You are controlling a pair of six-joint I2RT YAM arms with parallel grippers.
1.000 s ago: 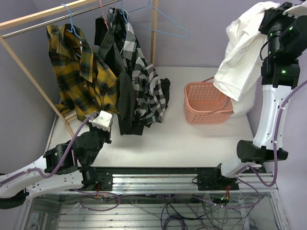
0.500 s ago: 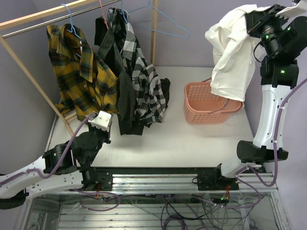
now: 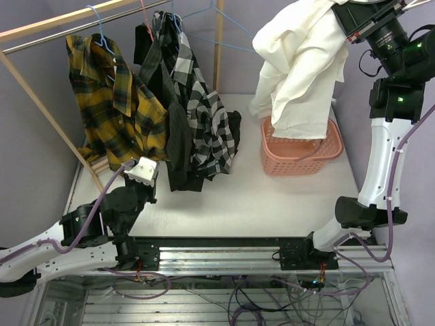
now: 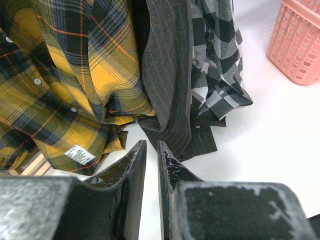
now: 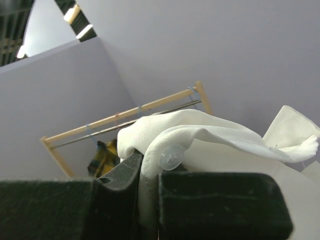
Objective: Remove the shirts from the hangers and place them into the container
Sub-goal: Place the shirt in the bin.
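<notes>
Your right pincer (image 5: pixel 148 172) is pressed together on a fold of the white shirt (image 3: pixel 299 75), high over the far right of the table (image 3: pixel 238 197). The cloth is plain and smooth. It hangs in long soft folds, with its lower edge at the rim of the salmon-pink basket (image 3: pixel 292 164), a small rectangular plastic tub with lattice-holed sides.

Your left pincer (image 4: pixel 150 148) sits low near the table's left front, its dark, scuffed fingers parted by only a thin slit with nothing between them.

The overhead view shows the other three shirts hanging from the rack: the yellow-and-black plaid shirt (image 3: pixel 112 102), the charcoal pinstriped shirt (image 4: pixel 167 75) and the black-and-white checked shirt (image 3: pixel 204 115). A thin, bare light blue wire hanger (image 3: pixel 231 45) hangs beside a wooden rack pole (image 3: pixel 219 61).

Only the left wrist view gives you the weave up close: fine pale stripes on the charcoal cloth, orange lines in the plaid, small buttons and a white label at the plaid hem. Only the right wrist view shows the grip itself, with a clear button lying just at the foam pads (image 5: pixel 120 180).
</notes>
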